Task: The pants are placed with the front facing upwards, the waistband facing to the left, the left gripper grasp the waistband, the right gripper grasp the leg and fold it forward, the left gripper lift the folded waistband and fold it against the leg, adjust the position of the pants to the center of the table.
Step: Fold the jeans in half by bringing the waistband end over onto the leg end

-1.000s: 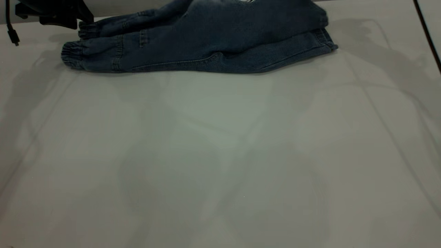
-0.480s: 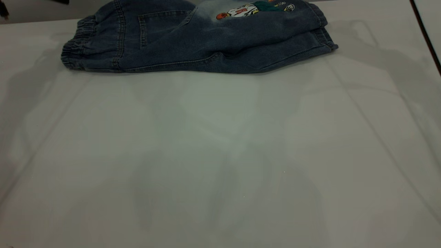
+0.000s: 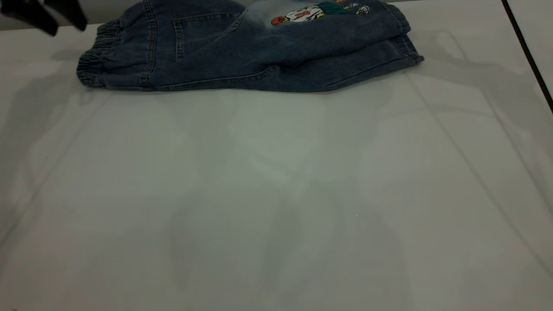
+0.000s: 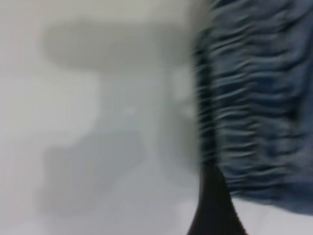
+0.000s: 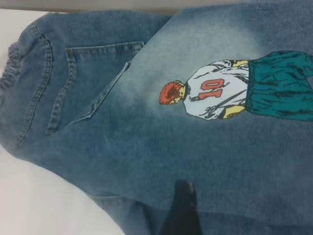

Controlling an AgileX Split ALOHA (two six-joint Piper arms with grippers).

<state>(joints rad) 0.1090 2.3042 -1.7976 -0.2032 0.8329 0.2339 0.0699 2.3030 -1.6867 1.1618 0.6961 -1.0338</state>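
The pants (image 3: 259, 47) are lying flat at the far edge of the table (image 3: 276, 194), folded lengthwise so one leg sits on top of the other. The waistband (image 3: 93, 65) points toward the table's left side, all scrunched and ruffled, and the leg hems end up toward the right. There's a cartoon print (image 5: 234, 93) with a "10" on the top leg, plus a pocket (image 3: 203, 32) near the waist.

The left gripper (image 3: 45, 15) is up off the surface at the far left corner, just beside the waistband but not touching it, nothing in its grip; can't tell how wide it's open. The right gripper (image 5: 183, 210) is over the denim, only one dark fingertip showing, so no idea if it's open either.
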